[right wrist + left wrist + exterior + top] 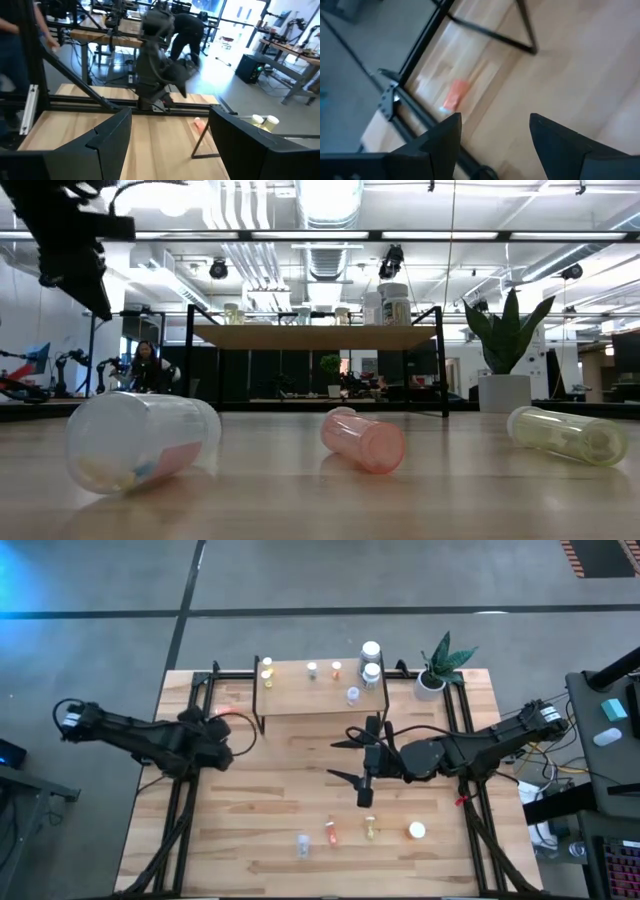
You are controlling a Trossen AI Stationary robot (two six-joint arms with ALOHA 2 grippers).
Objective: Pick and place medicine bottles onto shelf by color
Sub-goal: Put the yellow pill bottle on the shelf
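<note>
Seven bottles are being carried by the shelf (300, 698); four bottles (358, 831) are lying on the near surface (unsorted). Both jaws are held apart, empty.

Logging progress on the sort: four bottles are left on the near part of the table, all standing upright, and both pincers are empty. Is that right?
Not quite. The four bottles are there, but the low view shows three of them lying on their sides. The left pincer and right pincer are empty.
</note>
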